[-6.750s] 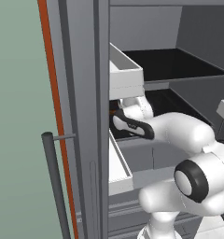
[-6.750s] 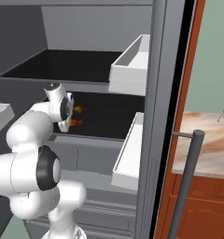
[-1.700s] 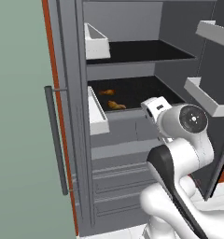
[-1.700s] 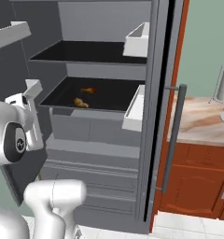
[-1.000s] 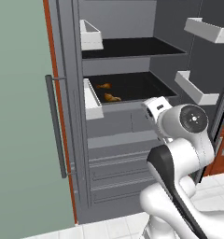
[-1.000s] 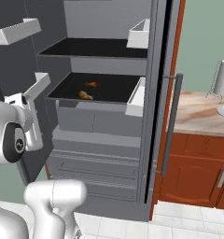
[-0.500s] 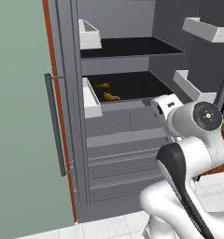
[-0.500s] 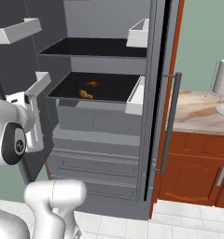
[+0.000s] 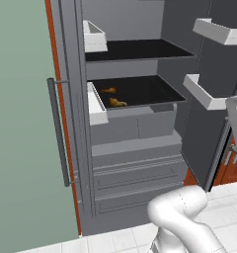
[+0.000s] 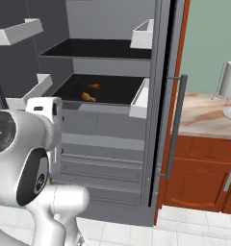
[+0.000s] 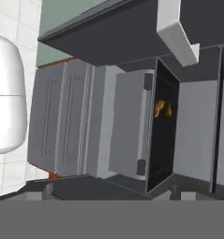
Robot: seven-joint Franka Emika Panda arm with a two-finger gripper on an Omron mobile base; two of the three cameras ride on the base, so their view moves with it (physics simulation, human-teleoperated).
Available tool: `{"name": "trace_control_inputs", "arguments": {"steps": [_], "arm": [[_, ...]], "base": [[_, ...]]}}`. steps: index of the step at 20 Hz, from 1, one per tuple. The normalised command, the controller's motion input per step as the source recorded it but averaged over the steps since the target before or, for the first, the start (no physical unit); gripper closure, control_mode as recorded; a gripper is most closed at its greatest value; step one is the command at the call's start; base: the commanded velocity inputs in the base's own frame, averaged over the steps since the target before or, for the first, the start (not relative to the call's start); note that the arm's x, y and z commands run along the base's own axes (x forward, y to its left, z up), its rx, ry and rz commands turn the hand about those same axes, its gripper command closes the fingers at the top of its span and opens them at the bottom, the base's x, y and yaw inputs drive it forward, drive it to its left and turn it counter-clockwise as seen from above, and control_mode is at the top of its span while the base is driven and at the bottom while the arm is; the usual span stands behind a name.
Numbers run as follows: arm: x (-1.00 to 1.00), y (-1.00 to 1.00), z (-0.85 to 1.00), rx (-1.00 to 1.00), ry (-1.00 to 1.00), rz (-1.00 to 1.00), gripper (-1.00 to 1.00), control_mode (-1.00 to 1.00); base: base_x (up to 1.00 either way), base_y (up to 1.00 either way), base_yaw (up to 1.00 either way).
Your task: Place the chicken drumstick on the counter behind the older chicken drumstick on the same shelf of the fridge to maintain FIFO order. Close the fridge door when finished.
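1. Base has rolled back from the fridge (image 9: 135, 163) vs a few secs ago; whole interior plus lower drawers (image 9: 135, 173) now in frame in both base views (camera shift, not the things moving).
2. Two drumsticks on the lower black shelf (image 9: 150, 91): the chicken drumstick (image 9: 109, 90) sits further back, the older chicken drumstick (image 9: 117, 103) nearer the front edge. Apart, not touching. Also seen in right base view, rear one (image 10: 94, 86), front one (image 10: 88, 97). Which is "new" is my judgement from the layout – rear = newly placed.
3. Arm is out of the fridge now (earlier it was reaching into the shelf). Hand is pulled back towards the robot's right side.
4. Gripper: fingertips not clear in hand view; jaws stand spread wide, nothing held.
5. Meaning: placing step looks done, FIFO order ok. Left to do: shut doors. Both doors still open – the one with bar handle (image 10: 174, 125) stands by the counter (image 10: 204, 117).
6. Next prob a push on a door; the white door bins (image 9: 209, 91) stick out, could snag the arm.
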Motion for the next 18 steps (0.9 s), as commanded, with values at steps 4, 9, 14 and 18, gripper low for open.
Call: {"name": "trace_control_inputs", "arguments": {"steps": [4, 9, 14, 18], "arm": [[-0.04, -1.00, -0.01, 0.23, -0.17, 0.00, -1.00, -1.00], [0.07, -1.00, -0.02, 0.22, -0.15, 0.01, -1.00, -1.00], [0.38, -0.94, -0.20, 0.19, -0.15, 0.03, -1.00, -1.00], [0.81, -0.75, -0.30, 0.20, -0.17, 0.07, -1.00, -1.00]], "base": [[0.00, 0.00, 0.00], [0.00, 0.00, 0.00], [0.00, 0.00, 0.00], [0.00, 0.00, 0.00]]}}
